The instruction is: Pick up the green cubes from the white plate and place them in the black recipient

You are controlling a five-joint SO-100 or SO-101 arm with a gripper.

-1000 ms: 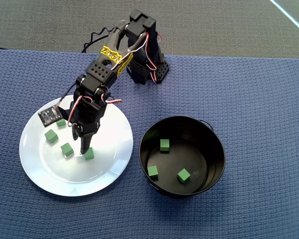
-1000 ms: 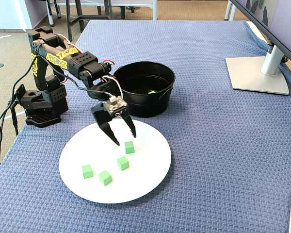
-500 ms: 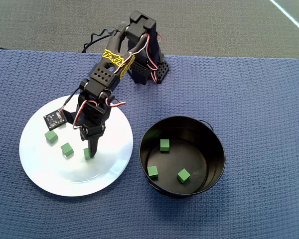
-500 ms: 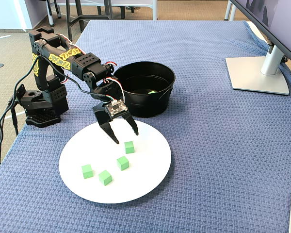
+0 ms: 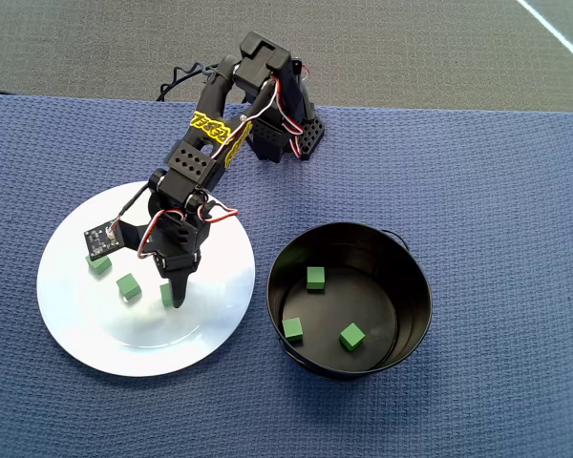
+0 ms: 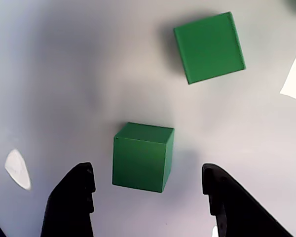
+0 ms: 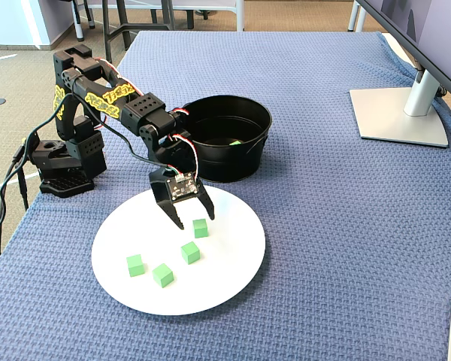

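The white plate point(image 5: 124, 343) point(image 7: 218, 278) holds several green cubes. My gripper point(image 7: 194, 220) point(image 5: 176, 296) is open and low over the plate, its jaws straddling the nearest cube point(image 7: 201, 228) point(image 5: 164, 295) without touching it. In the wrist view that cube point(image 6: 143, 156) sits just ahead of and between the black fingers point(image 6: 71, 202), and another cube point(image 6: 209, 47) lies farther on. Two more cubes point(image 7: 162, 274) point(image 7: 135, 265) rest at the plate's near left in the fixed view. The black recipient point(image 5: 415, 286) point(image 7: 225, 162) has three green cubes point(image 5: 315, 278) inside.
A blue woven cloth point(image 5: 497, 210) covers the table. The arm's base point(image 7: 60, 162) stands at the left table edge with cables beside it. A monitor stand point(image 7: 398, 113) sits at the far right. The recipient stands close beside the plate.
The arm has stretched forward and lowered the open gripper toward the nearest cube, so its jaws now flank it. No cube has moved.
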